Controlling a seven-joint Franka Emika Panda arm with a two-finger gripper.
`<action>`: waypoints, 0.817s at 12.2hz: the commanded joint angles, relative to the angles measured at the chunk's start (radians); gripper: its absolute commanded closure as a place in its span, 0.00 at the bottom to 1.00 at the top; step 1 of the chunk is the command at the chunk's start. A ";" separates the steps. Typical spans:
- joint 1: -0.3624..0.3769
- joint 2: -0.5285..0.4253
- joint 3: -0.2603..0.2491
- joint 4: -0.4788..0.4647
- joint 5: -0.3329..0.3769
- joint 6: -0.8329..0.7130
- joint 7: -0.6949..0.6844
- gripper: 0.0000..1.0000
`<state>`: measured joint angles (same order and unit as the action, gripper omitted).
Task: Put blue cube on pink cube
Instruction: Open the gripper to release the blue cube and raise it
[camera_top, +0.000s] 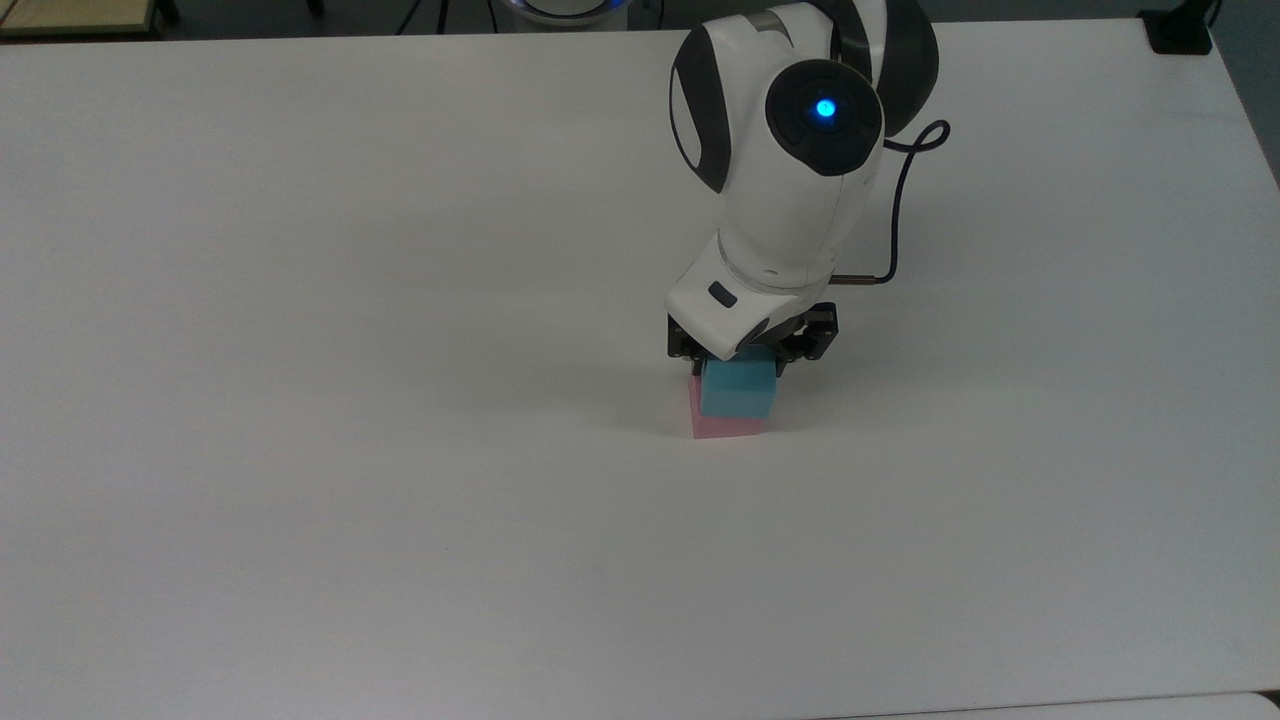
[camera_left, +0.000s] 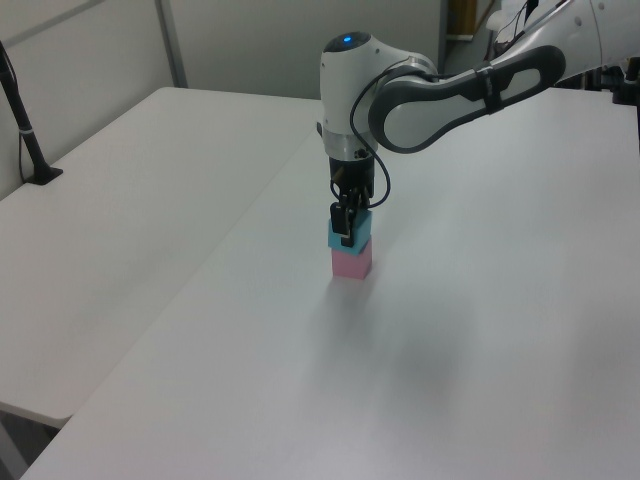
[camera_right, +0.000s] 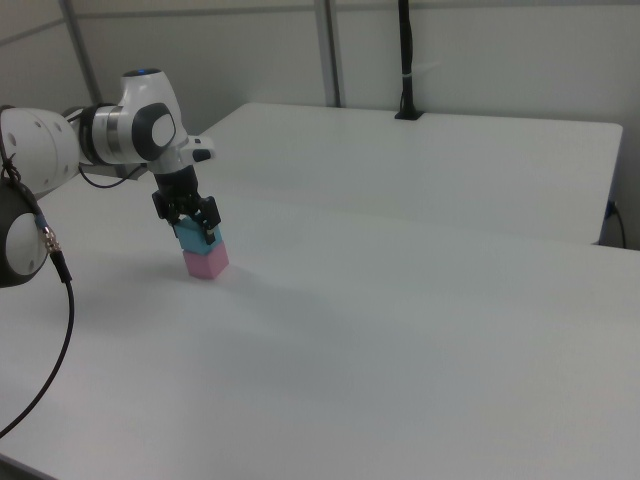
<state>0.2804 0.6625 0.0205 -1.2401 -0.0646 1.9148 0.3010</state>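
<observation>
We are seeing the blue cube (camera_top: 738, 389) sitting squarely on the pink cube (camera_top: 725, 427), faces touching, in the top view's middle, right of centre. The gripper (camera_top: 746, 362) is standing still over it, jaws opening at the blue cube's sides and releasing it; in the left view one black finger (camera_left: 344, 224) is lying against its near face. The white table (camera_top: 350, 350) is lying bare around the stack, its edges well apart from it on every side.
</observation>
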 joint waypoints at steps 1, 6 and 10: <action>0.020 0.000 -0.022 -0.010 -0.014 0.021 0.023 0.00; 0.008 -0.312 -0.017 -0.223 -0.004 0.003 0.036 0.00; -0.081 -0.533 -0.014 -0.278 -0.003 -0.233 0.020 0.00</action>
<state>0.2484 0.2801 0.0127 -1.4191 -0.0650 1.7729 0.3207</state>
